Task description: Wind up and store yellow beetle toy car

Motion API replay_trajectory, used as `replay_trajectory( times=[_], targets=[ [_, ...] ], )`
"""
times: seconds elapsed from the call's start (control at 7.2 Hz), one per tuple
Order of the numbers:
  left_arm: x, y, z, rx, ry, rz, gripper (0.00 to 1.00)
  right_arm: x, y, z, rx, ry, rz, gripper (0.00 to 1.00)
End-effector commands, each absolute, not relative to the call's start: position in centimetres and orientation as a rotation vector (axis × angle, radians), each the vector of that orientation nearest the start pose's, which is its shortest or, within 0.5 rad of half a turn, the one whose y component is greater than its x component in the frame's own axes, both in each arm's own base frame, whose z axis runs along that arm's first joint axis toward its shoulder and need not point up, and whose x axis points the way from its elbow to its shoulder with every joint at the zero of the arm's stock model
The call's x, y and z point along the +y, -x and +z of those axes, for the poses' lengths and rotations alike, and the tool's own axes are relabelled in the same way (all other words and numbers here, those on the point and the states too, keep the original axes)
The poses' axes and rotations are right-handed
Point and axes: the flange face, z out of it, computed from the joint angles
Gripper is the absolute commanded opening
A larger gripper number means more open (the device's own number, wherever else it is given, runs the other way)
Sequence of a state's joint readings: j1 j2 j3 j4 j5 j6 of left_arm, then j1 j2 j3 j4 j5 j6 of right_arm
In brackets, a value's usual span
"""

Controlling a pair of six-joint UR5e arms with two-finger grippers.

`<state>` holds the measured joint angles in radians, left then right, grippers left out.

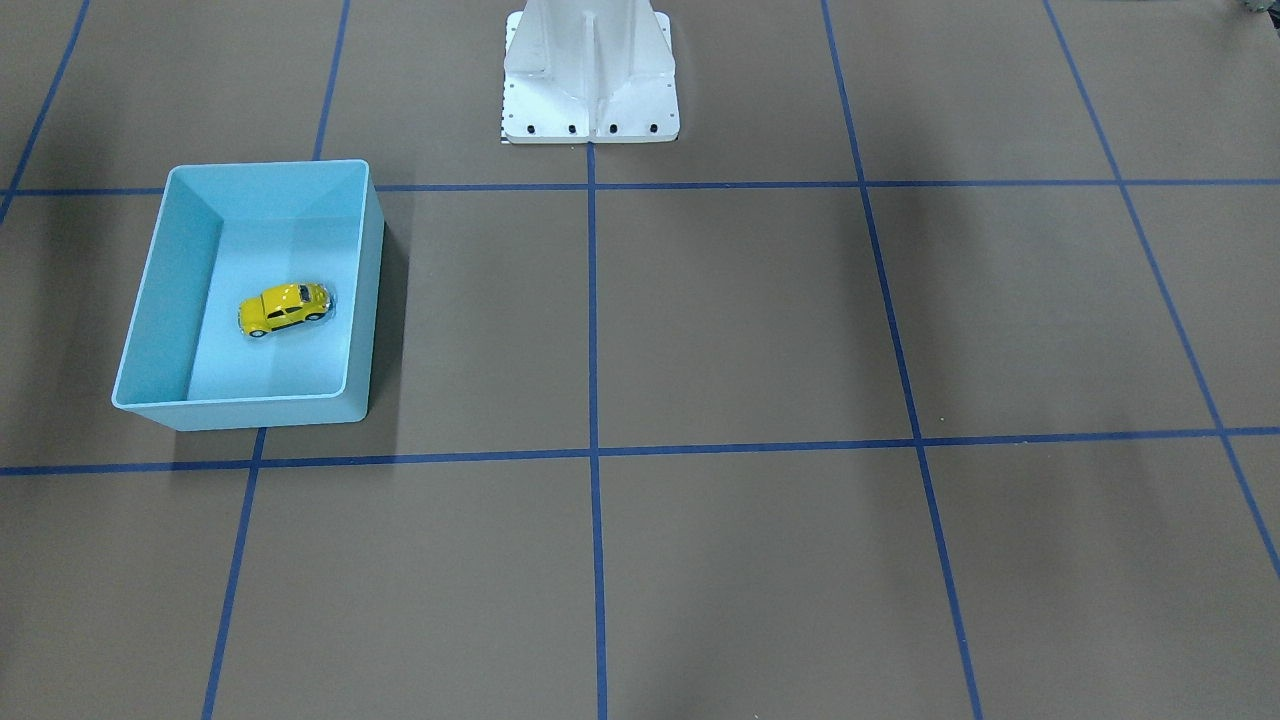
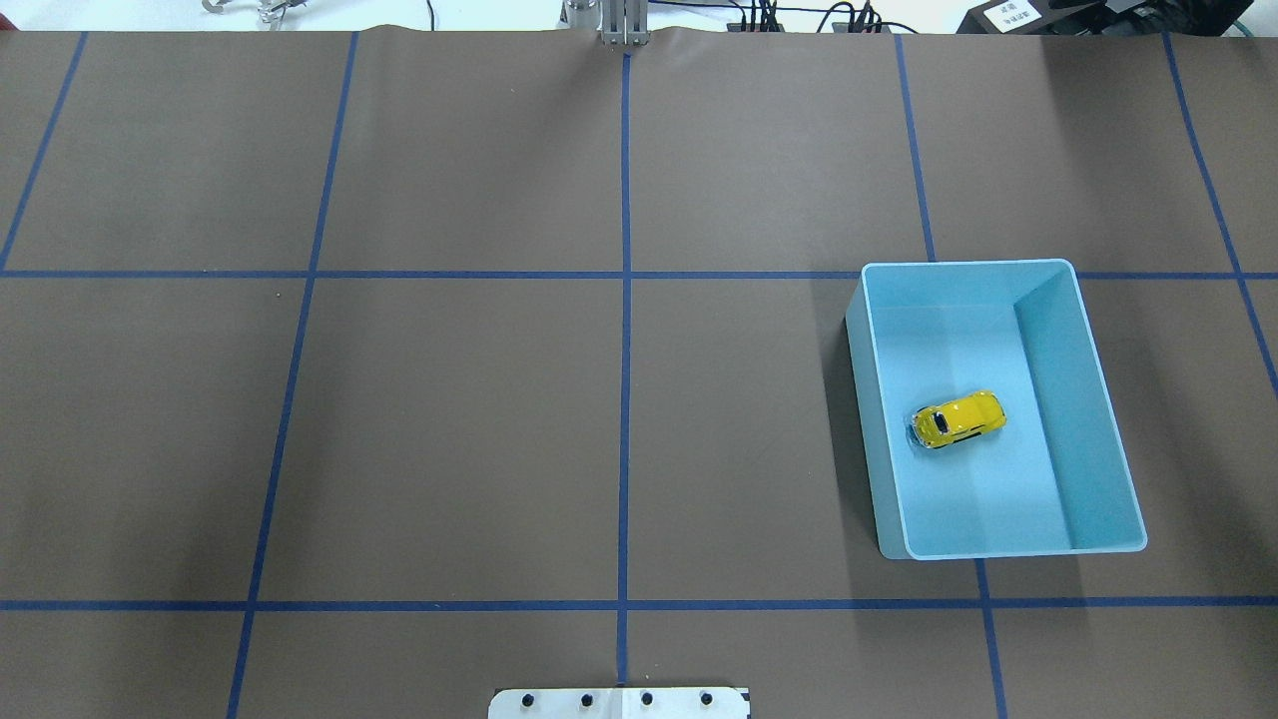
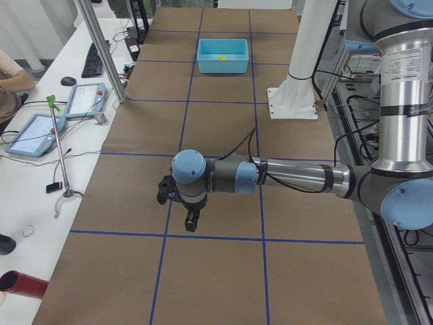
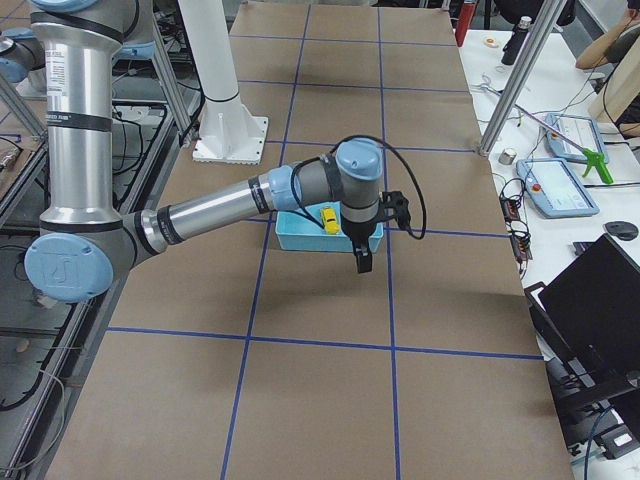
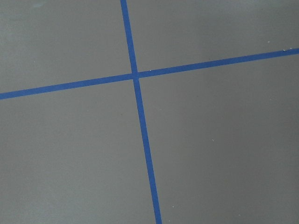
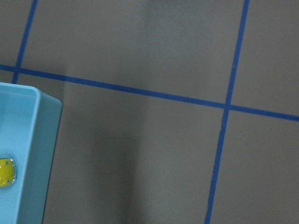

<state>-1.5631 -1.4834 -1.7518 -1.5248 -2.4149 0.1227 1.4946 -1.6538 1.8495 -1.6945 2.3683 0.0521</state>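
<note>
The yellow beetle toy car rests on its wheels on the floor of the light blue bin, near the middle. It also shows in the overhead view inside the bin. The right wrist view catches the bin's corner and a sliver of the car. My right gripper hangs high above the table beside the bin, apart from the car. My left gripper hangs over bare table far from the bin. I cannot tell whether either gripper is open or shut.
Brown table paper with a blue tape grid. The white robot pedestal stands at the table's edge. Operators' desks with tablets and a laptop lie beyond the far edge.
</note>
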Motion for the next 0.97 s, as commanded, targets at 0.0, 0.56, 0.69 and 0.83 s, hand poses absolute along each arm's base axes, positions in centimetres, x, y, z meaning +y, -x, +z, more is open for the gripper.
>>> replay_trajectory(
  times=[0.0,0.56,0.69,0.83],
  targets=[
    [-45.7,5.5,61.1,0.84,-0.092,0.142,1.0,-46.0,-2.8,60.2,-0.807,0.039,-0.025,1.0],
    [-45.7,5.5,61.1,0.84,-0.093,0.143,1.0,-45.5,-2.9,60.6,-0.804,0.045,-0.027,1.0],
    [-45.7,5.5,61.1,0.84,-0.092,0.143,1.0,-45.3,-2.9,61.1,-0.803,0.057,-0.018,1.0],
    [-45.7,5.5,61.1,0.84,-0.092,0.143,1.0,-45.2,-2.9,61.3,-0.805,0.062,-0.016,1.0]
  ],
)
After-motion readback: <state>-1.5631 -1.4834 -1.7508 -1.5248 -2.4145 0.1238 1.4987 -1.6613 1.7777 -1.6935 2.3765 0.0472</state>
